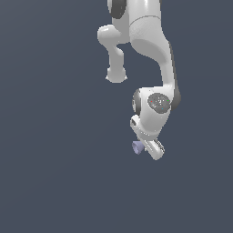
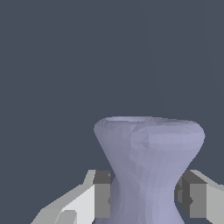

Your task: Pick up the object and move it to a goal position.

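The object is a small pale lavender-blue spool (image 1: 138, 147) with flared ends and a narrow waist. In the exterior view it sticks out to the exterior view's left of my white gripper (image 1: 146, 146), low in the middle of the scene. In the wrist view the spool (image 2: 148, 162) fills the space between my two fingers, whose dark pads (image 2: 102, 194) press against its narrow waist on both sides. My gripper (image 2: 144, 194) is shut on the spool. The spool's far end is hidden behind the hand in the exterior view.
The white arm (image 1: 150, 54) reaches down from the top of the exterior view. Everything around it is plain dark grey-blue background with no other objects in sight.
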Robot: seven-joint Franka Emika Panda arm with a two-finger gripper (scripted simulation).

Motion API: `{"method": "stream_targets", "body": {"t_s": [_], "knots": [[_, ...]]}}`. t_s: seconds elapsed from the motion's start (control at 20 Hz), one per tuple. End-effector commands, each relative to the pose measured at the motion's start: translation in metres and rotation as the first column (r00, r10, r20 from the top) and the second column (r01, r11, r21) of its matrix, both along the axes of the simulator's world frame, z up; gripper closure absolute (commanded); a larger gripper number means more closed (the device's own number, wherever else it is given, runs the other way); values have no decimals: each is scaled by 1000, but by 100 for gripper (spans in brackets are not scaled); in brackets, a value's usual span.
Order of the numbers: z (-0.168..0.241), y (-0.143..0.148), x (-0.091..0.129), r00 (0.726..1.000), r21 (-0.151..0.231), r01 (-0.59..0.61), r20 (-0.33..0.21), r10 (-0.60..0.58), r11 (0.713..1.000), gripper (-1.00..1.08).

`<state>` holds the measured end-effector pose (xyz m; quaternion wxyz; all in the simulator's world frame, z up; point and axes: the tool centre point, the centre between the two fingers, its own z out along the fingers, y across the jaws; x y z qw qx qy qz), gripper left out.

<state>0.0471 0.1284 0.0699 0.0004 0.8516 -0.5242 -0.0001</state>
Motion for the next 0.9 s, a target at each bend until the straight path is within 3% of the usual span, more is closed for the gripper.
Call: {"method": "stream_targets", "body": {"t_s": [0.0,0.4,0.85], "knots": [[7,22,3,1000,0,-1,1,1,1000,108],[26,79,14,1000,0,-1,1,1,1000,108],[31,95,19,1000,0,-1,1,1,1000,108]]}}
